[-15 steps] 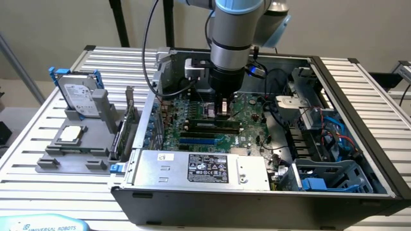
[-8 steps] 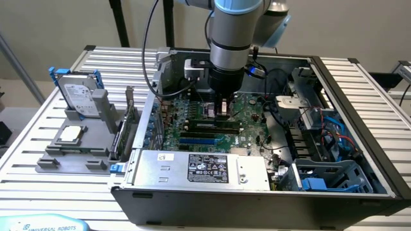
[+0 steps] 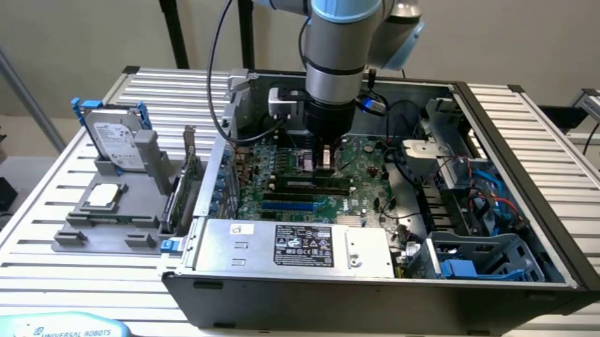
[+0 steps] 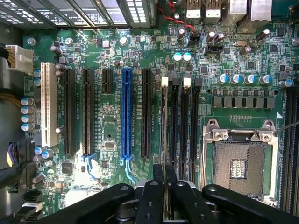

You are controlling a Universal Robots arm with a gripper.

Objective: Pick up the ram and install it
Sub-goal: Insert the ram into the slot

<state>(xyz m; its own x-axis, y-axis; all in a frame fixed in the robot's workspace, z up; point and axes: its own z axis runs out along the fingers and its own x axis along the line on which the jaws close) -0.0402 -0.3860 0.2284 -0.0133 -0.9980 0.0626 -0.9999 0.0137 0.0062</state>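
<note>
1. The fingers (image 4: 164,186) are clamped on the ram (image 4: 165,140), which I see edge-on in the wrist view as a thin upright strip running away from the fingertips.
2. The ram stands over the bank of memory slots (image 4: 180,121), lined up with the slot at the end of the bank nearest the black expansion slots (I cannot tell whether its lower edge is touching the slot yet).
3. In the exterior view the arm (image 3: 342,63) comes straight down into the open computer case (image 3: 525,140), and the fingers (image 3: 325,163) sit low over the motherboard (image 3: 361,158), with the ram (image 3: 325,170) a long dark strip just under them.
4. Beside the memory slots, the wrist view gives me the empty processor socket (image 4: 238,165) with its metal frame.
5. On the other side of the ram are the long expansion slots: a blue slot (image 4: 126,112), black ones either side of it, and a white slot (image 4: 48,105) near the board's edge.
6. The power supply (image 3: 300,246) lies along the near wall of the case in the exterior view.
7. On the bench (image 3: 56,281), at the exterior view's left, a grey holder (image 3: 108,225) carries a hard drive (image 3: 117,144) standing upright and a square silver processor chip (image 3: 103,196) lying flat (both well apart from the fingers).
</note>
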